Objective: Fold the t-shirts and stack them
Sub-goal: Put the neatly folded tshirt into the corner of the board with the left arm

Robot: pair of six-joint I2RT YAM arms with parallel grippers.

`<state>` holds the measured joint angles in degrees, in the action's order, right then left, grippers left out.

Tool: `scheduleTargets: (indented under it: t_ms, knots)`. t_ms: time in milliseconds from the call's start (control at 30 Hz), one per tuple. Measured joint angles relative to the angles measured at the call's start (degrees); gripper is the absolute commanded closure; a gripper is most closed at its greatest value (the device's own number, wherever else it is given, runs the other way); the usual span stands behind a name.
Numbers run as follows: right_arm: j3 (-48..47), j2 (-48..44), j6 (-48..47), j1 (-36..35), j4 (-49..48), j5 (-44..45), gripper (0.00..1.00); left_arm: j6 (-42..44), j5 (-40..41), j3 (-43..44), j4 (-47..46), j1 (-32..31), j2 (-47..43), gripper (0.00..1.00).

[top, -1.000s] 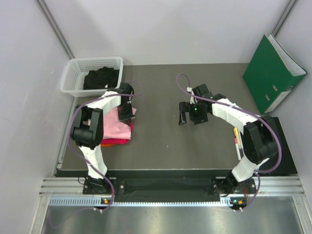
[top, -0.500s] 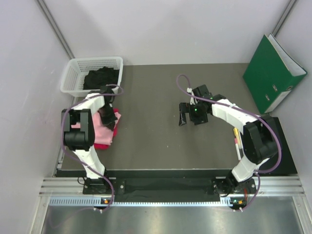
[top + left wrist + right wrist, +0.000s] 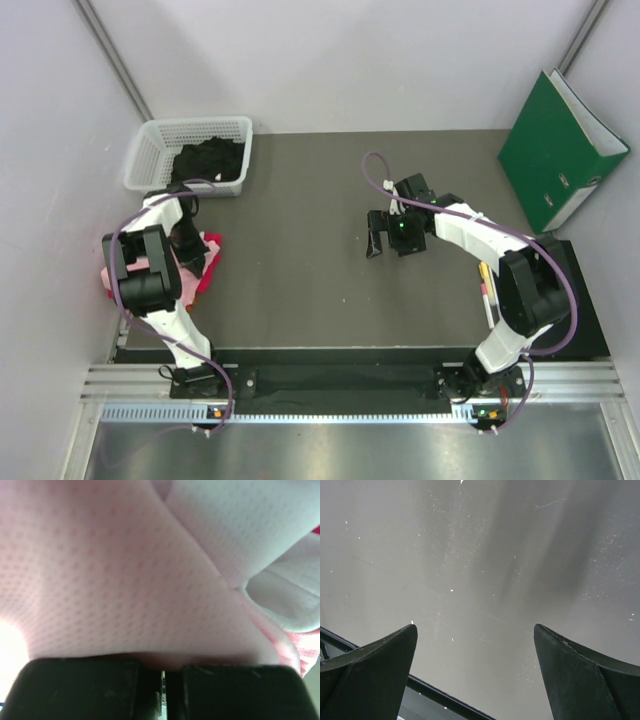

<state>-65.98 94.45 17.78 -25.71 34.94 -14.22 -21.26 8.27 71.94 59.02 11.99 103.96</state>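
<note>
At the far left edge of the table (image 3: 300,290), the left gripper (image 3: 188,243) bears down on a low stack of t-shirts (image 3: 207,264), light pink over magenta-red, with a corner of pink cloth poking out beyond the arm at the frame's left. Seen from the left wrist, its fingers (image 3: 90,690) are pressed together beneath a spread of dotted pink shirt (image 3: 125,580), with white cloth (image 3: 285,600) at right; whether fabric is nipped between them cannot be told. Upper left, a black t-shirt (image 3: 210,160) lies heaped in a white mesh basket (image 3: 140,165). Centre right, the right gripper (image 3: 386,236) hangs over bare tabletop, fingers spread wide and holding nothing. A green binder (image 3: 560,140) leans in the upper right corner, any lettering on it too small to read
</note>
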Motion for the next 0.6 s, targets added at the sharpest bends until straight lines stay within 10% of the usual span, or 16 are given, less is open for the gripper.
scheduleTargets:
  t_ms: [600]
  knots:
    - [0.0, 0.0, 0.0, 0.0, -0.1, 0.0, 0.0, 0.4, -0.3, 3.7, -0.5, 0.0, -0.6, 1.0]
